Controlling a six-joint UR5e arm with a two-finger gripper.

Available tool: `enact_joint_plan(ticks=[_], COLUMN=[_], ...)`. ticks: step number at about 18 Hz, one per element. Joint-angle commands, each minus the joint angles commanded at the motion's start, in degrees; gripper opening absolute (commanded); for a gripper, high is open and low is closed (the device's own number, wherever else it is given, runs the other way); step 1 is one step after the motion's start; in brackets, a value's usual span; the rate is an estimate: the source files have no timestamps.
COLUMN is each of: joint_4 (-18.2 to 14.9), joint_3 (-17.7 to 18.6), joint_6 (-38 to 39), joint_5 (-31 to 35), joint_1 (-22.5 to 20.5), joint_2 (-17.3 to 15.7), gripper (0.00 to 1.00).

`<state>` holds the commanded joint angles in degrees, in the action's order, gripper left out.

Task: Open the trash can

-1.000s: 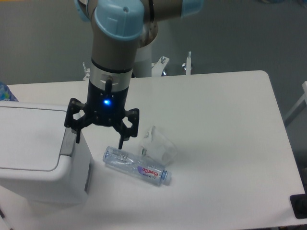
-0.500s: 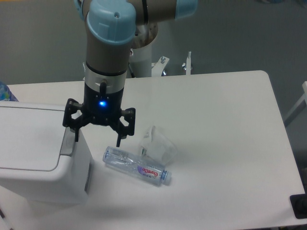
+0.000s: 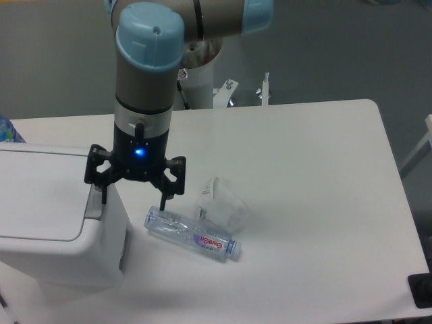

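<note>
Trash can at counter front-left corner, lid shut. Gripper over its right rim, jaws spread wide, holding nothing. You're in approach step; next, press grey button down.

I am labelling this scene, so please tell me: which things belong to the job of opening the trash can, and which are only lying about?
Belong to the job:
- trash can, lid shut
- its grey push-button
- pincer, open, above the button edge

Only lying about:
- plastic bottle, on its side
- clear cup, tipped over beside the bottle
- table
</note>
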<state>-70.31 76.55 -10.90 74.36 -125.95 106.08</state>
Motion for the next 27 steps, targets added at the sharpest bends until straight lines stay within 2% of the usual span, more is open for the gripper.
enact_joint_plan(ticks=[27], joint_4=[0.0], joint_3=[-0.5], joint_6=[-0.5], joint_5=[1.9], joint_1=[0.7], joint_2=[0.4], gripper=[1.0])
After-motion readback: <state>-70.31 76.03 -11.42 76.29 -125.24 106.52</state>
